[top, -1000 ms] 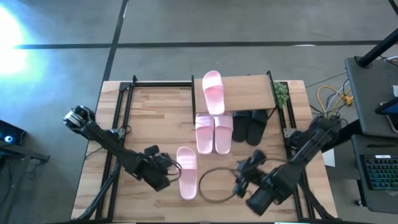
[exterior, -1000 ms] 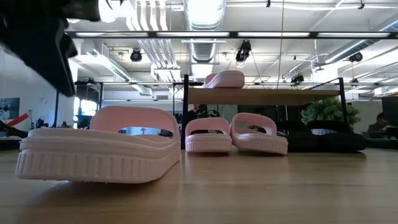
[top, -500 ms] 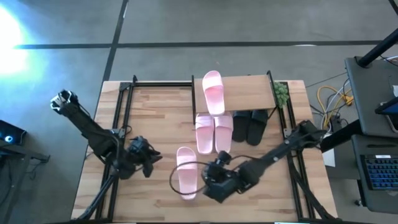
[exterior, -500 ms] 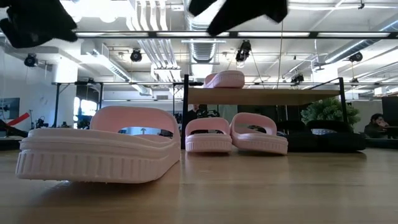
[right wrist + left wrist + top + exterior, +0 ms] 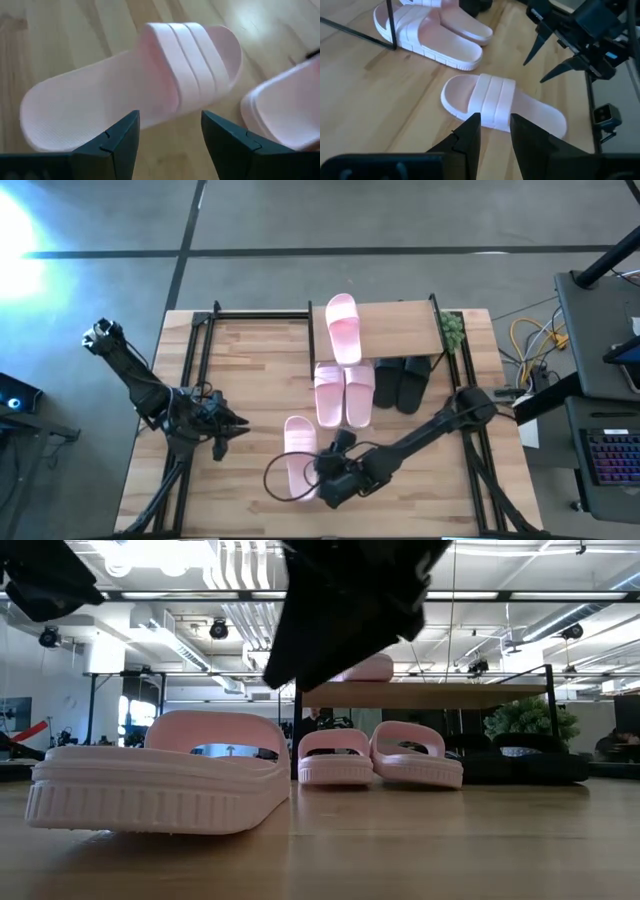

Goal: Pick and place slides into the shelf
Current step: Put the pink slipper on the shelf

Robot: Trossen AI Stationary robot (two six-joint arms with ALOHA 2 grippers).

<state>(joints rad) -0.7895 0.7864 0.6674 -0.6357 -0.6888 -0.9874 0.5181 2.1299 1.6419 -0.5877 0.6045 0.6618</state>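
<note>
Loose pink slide (image 5: 299,453): lies flat on the tabletop (image 5: 250,360) near its front edge, apart from the others; by its position, the next one due for the shelf.
Right gripper (image 5: 325,480): hangs just above that slide's right side, fingers about half open and holding nothing; in its wrist view the strap sits between the two fingertips, so it reads as lined up for a grasp not yet made.
Right arm pose: stretched low across the table from the middle of the right side, wrist angled down toward the slide.
Left gripper (image 5: 232,425): left of the slide and clear of it, fingers parted by a narrow gap, empty; pointed toward the slide, it appears to be waiting.
Shelf (image 5: 400,330): at the table's rear centre, one pink slide (image 5: 343,328) lying on the left end of its top board.
Pink pair (image 5: 344,392): side by side at the shelf's front edge.
Black pair (image 5: 403,380): beside the pink pair, partly under the board.
</note>
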